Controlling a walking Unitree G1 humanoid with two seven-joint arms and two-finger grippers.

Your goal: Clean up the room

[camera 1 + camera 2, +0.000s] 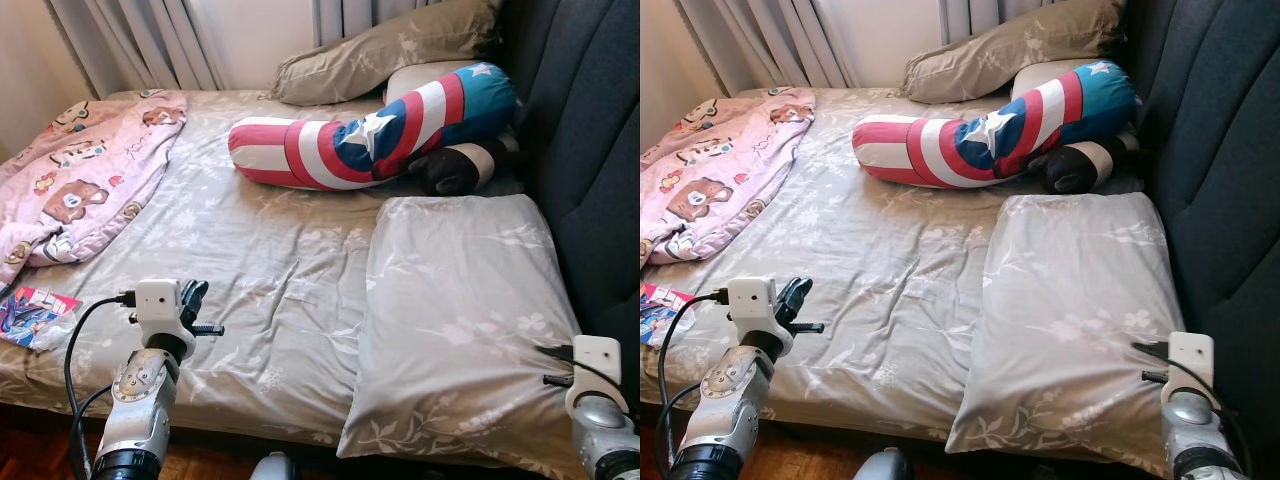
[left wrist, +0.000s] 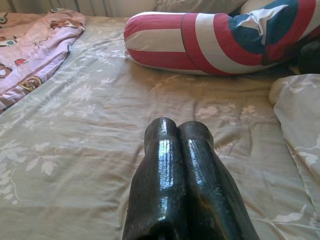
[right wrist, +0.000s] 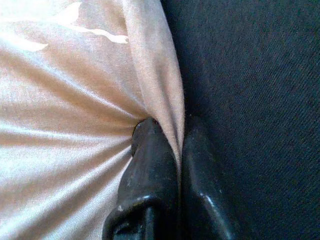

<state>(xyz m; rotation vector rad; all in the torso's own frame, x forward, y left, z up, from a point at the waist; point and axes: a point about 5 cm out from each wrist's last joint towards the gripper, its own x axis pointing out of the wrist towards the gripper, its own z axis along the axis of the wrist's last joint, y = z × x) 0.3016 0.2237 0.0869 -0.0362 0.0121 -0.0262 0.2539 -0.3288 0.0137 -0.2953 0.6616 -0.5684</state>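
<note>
A: Right gripper (image 3: 170, 145): fingers pinched on the edge of the pillow (image 1: 460, 320), one finger on each side of the cloth, beside the dark headboard (image 1: 590, 170). The fabric fans into pleats at the pinch.

B: And the left gripper (image 2: 182, 145)?

A: Fingers pressed together, holding nothing; it hovers over the sheet by the near side edge of the bed (image 1: 250, 290).

B: Where does the pillow lie?

A: Flat at the bed's near right corner, one long side against the headboard. Its long axis runs along the headboard, one short end toward the bolster (image 1: 380, 125), the other overhanging the near edge.

B: How should the step be done well?

A: Judged from the grasp, the pillow is probably being set straight at the head of the bed. A pinch on the cover alone may slip or pull the case off the filling, so the pull should be slow and low, along the long axis. The free gripper could steady the opposite edge to prevent twisting.

B: What else is left?

A: A pink blanket (image 1: 85, 170) bunched at the far left corner and a packet (image 1: 32, 315) at the near left edge.
</note>
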